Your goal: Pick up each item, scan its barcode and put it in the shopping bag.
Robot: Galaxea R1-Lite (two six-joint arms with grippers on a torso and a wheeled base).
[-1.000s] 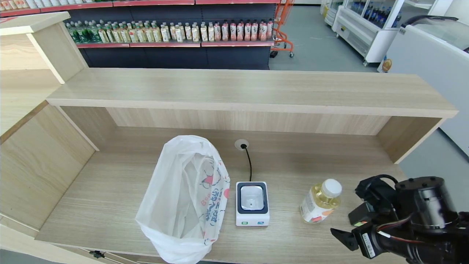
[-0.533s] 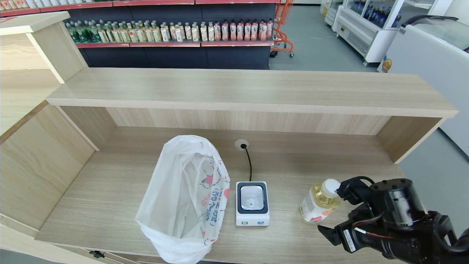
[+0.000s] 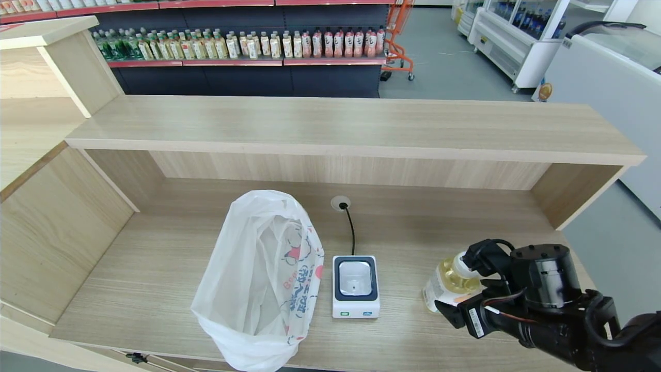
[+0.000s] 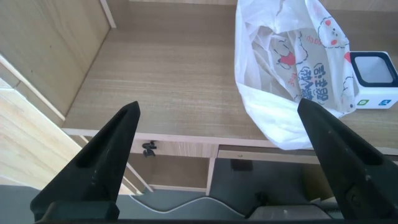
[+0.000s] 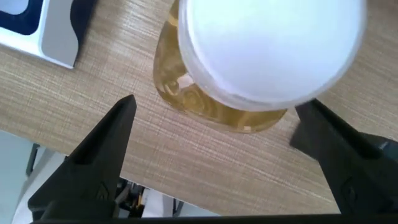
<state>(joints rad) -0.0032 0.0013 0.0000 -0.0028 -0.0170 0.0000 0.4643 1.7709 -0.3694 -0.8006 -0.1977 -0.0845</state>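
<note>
right gripper [image 3: 458, 287] was down at the bottle [image 3: 440, 290] near the right end of the lower counter [image 3: 155, 268], its two fingers spread wide. in the right wrist view, the right gripper [image 5: 217, 109] had the bottle's white cap [image 5: 267, 43] just beyond its fingertips, and a strip of bare wood showed between the left finger and the bottle, so nothing was pinched. the bottle stood upright on the counter, filled with a pale yellow liquid and carrying a label around its lower body.

just to the bottle's left sat the white scanner [image 3: 355, 287] with its dark-framed window facing up, and a black cable [image 3: 351, 227] ran from it back to a round hole in the counter. the white shopping bag [image 3: 263, 279] stood open just left of the scanner, its printed side touching or nearly touching the scanner's edge.

left gripper [image 4: 219, 106] hung above the counter's near edge, fingers spread far apart and holding nothing. below it lay the shopping bag [image 4: 286, 68], with the scanner [image 4: 373, 78] beside it.
</note>
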